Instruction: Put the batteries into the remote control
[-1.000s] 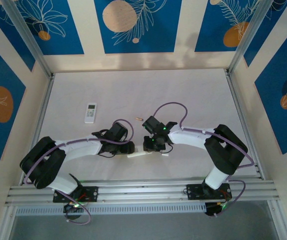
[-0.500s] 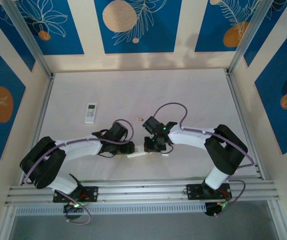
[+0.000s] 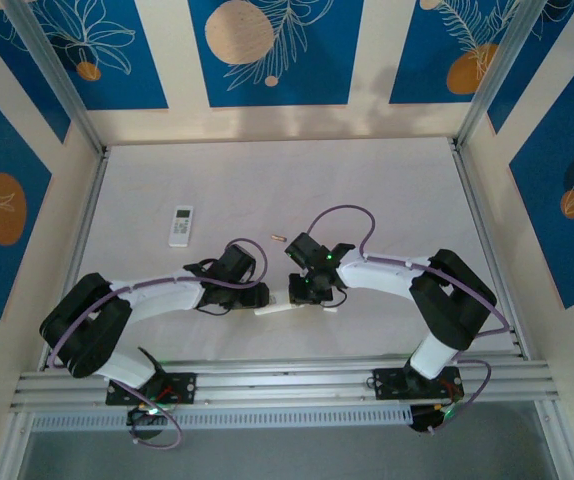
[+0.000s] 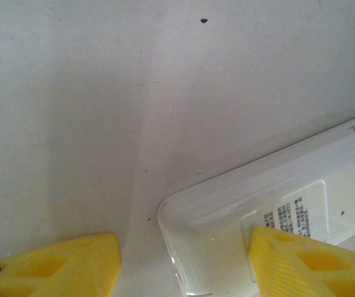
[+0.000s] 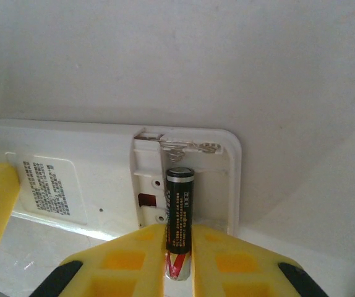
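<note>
Between right fingers, battery toward spring

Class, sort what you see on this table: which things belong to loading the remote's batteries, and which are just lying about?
For the job:
- open remote
- battery, held in the right gripper
- loose battery, lying free

Lying about:
- second remote, off to one side, untouched
</note>
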Action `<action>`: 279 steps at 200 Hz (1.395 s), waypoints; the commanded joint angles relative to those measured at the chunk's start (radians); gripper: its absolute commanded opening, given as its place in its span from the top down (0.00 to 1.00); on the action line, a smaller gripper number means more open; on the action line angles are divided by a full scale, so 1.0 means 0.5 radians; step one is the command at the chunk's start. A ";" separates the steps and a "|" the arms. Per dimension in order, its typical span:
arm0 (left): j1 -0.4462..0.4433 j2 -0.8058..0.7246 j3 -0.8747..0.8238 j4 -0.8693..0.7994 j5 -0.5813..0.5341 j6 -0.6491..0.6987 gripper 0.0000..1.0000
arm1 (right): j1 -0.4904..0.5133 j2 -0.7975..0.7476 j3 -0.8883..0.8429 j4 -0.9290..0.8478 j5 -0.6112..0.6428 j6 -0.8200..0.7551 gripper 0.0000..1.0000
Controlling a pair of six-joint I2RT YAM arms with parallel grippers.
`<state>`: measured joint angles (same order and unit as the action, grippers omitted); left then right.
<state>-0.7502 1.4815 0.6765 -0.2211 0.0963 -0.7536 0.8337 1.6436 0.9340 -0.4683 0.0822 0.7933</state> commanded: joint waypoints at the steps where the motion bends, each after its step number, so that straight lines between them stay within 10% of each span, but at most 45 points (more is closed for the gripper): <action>1: 0.008 0.127 -0.043 0.160 -0.033 0.001 0.40 | 0.014 -0.022 0.010 -0.025 0.004 -0.007 0.83; 169: 0.007 0.140 -0.016 0.148 -0.042 0.019 0.40 | 0.074 0.176 -0.344 0.674 0.245 -0.176 0.89; 279: 0.009 0.138 0.005 0.117 -0.063 0.039 0.40 | -0.080 -0.412 -0.063 0.225 0.233 -0.322 0.68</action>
<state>-0.7502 1.4895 0.6876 -0.2340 0.0963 -0.7509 0.8162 1.4788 0.8341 -0.3141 0.1768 0.7063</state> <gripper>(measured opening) 0.603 0.308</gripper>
